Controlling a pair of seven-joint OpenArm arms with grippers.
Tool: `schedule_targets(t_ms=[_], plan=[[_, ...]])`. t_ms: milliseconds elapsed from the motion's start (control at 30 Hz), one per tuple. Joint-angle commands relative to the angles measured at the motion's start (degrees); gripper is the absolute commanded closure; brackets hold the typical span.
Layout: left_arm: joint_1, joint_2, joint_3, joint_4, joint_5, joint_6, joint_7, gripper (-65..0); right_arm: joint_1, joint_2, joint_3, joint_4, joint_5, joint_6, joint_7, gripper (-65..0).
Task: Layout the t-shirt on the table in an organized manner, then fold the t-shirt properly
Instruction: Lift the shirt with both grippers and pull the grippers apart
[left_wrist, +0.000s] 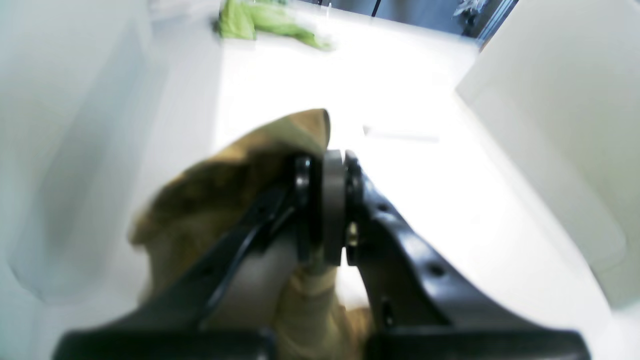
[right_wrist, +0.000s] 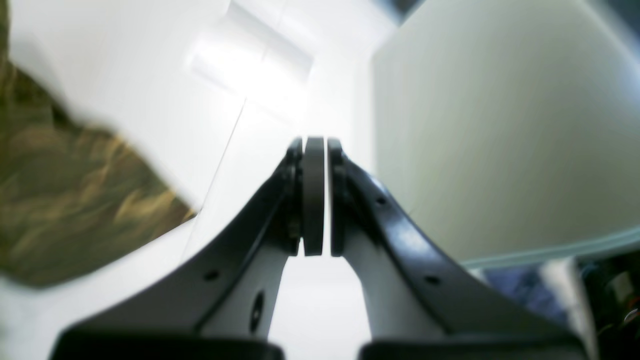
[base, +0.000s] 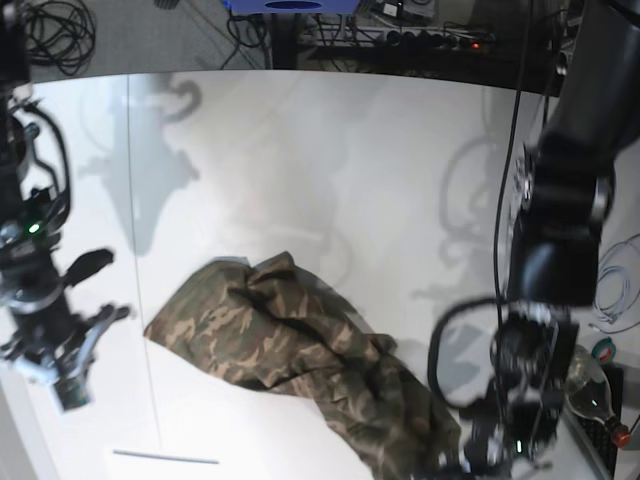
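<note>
- Where the table (base: 330, 150) is widest, the shirt (base: 300, 350) lies crumpled in a long band, its long axis running diagonally in the base view from mid-left down toward the lower right corner.
- The upper-left end of the shirt is flatter and spread; the lower-right end is bunched and rises toward the left claw (left_wrist: 327, 200).
- The left claw is closed on a fold of the shirt (left_wrist: 235, 185), with camouflage cloth bulging out beside and below its pads in the left wrist view.
- The right claw (right_wrist: 315, 195) is closed with nothing between its pads, hanging above bare table, apart from the shirt (right_wrist: 65, 190), which shows at the left of its view.
- In the base view the right arm (base: 45, 320) stands at the left table edge, well clear of the shirt's spread end.
- A green cloth (left_wrist: 260, 22) lies far off at the top of the left wrist view, blurred.
- A bottle (base: 590, 385) sits off the table at the lower right; its contents cannot be told.
</note>
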Motion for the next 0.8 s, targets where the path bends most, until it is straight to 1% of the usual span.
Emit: schedule_targets(t_ms=[0,67,133,233,300,333,367,433,500,533,567,600,633,733,767], plan=[[0.66,-1.53,-0.67,2.13,-0.21,-0.14,-1.01,0.0,0.19,-0.87,0.02,-0.74,-0.27,-0.41,1.53,-0.6],[5.05,-3.37,-0.75,4.16,-0.21,-0.14,-1.18,0.0,-0.51,-3.33,-0.15,-4.61,-0.27,-0.41,2.41,-0.6],[10.68,-5.75,-0.93,7.32,-0.38,-0.14,-1.36,0.0,-1.30,-5.88,0.11,-9.88,-0.27,-0.41,5.31,-0.9],[20.09,-8.47,-5.32,11.45,-0.21,-0.14,-1.36,0.0,-0.86,-9.75,0.11,-18.06,-0.18,-0.41,10.67,-1.7],[26.24,-9.35,-9.81,13.03,-0.21,-0.14,-1.36,0.0,0.98,-12.56,2.13,-24.21,0.17,-0.41,13.57,-3.0],[28.96,-9.44,-11.74,13.65,-0.21,-0.23,-1.36,0.0,1.86,-14.23,3.89,-27.03,1.57,-0.41,14.54,-5.7],[31.34,-9.53,-13.68,13.91,-0.21,-0.32,-1.45,0.0,3.18,-15.64,6.18,-30.28,3.77,-0.41,15.42,-10.1],[35.82,-10.32,-17.28,13.65,-0.12,-0.32,-1.45,0.0,6.26,-17.40,10.22,-36.61,8.96,-0.41,16.21,-21.8],[39.07,-10.93,-19.65,13.56,-0.12,-0.32,-1.45,0.0,9.60,-17.57,12.33,-43.20,13.27,-0.41,16.47,-34.5],[40.39,-11.20,-20.18,13.74,-0.12,-0.32,-1.45,0.0,11.44,-17.48,12.51,-46.46,14.94,-0.41,16.82,-40.1],[41.27,-11.64,-20.53,14.00,-0.12,-0.32,-1.45,0.0,12.76,-17.40,12.77,-49.36,16.08,-0.41,17.70,-44.0],[41.98,-11.99,-20.62,14.18,-0.12,-0.32,-1.45,0.0,14.17,-17.22,12.77,-52.26,16.78,-0.23,19.28,-47.1],[42.42,-11.99,-20.80,14.18,-0.12,-0.32,-1.45,0.0,15.58,-16.69,12.60,-55.42,17.49,1.09,21.22,-48.5],[42.94,-12.25,-20.80,14.18,-0.12,-0.32,-1.45,0.0,19.88,-16.60,12.95,-65.36,19.07,8.21,25.44,-48.5],[43.38,-12.34,-20.80,14.18,-0.12,-0.32,-1.45,0.0,21.29,-16.69,13.04,-68.87,19.07,9.97,26.49,-48.5]])
